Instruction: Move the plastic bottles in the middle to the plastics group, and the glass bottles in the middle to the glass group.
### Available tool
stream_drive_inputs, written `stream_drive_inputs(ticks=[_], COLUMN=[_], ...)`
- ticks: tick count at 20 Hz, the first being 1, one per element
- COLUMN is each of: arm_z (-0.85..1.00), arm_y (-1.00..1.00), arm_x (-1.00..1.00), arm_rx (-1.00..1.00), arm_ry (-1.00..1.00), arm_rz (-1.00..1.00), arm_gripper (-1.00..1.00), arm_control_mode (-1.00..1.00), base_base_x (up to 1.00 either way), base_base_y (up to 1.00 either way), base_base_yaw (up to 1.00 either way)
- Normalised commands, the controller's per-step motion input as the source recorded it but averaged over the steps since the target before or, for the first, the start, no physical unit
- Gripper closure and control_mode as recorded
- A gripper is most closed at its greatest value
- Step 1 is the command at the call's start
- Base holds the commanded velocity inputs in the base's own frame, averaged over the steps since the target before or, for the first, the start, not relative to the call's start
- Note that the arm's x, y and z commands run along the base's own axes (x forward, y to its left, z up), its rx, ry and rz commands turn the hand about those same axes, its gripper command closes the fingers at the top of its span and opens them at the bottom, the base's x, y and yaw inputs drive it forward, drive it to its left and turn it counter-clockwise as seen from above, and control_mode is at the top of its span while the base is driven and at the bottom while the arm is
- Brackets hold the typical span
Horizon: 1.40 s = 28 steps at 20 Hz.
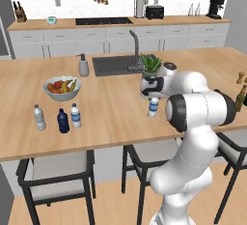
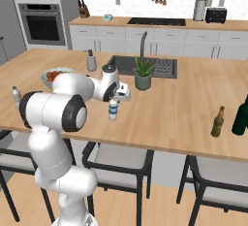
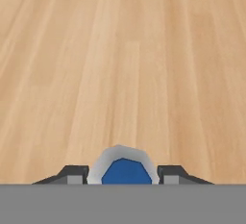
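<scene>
The white arm reaches forward, its claw (image 2: 113, 104) pointing down, fingers closed around a load.

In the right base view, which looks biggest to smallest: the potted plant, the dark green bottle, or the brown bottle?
1. Dark green bottle, though cut off by the frame edge.
2. Potted plant, farther away.
3. Brown bottle.

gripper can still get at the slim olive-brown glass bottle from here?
Probably not right now. The gripper is shut on a small clear blue-labelled water bottle, so its jaws are occupied. The slim olive-brown glass bottle stands well off to the arm's right on bare wooden counter, nothing blocking it.
</scene>
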Motion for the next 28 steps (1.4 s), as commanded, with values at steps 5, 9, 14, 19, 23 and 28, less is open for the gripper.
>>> stream_drive_inputs(ticks=[5, 9, 14, 19, 23, 28], arm_z=[0.29, 0.09, 0.0, 0.0, 0.0, 0.0], arm_y=[1.0, 1.0, 1.0, 0.91, 0.7, 0.33], arm_x=[0.0, 0.0, -0.02, -0.24, -0.17, 0.0], arm_rx=[0.0, 0.0, 0.0, 0.0, 0.0, 0.0], arm_ry=[0.0, 0.0, 0.0, -0.04, -0.12, -0.07], arm_rz=[0.19, 0.22, 0.21, 0.16, 0.13, 0.07], arm_gripper=[1.0, 1.0, 1.0, 1.0, 1.0, 1.0], arm_control_mode=[-1.0, -1.0, -1.0, -1.0, -1.0, -1.0], base_base_x=[0.0, 0.0, 0.0, 0.0, 0.0, 0.0], base_base_y=[0.0, 0.0, 0.0, 0.0, 0.0, 0.0], base_base_yaw=[0.0, 0.0, 0.0, 0.0, 0.0, 0.0])
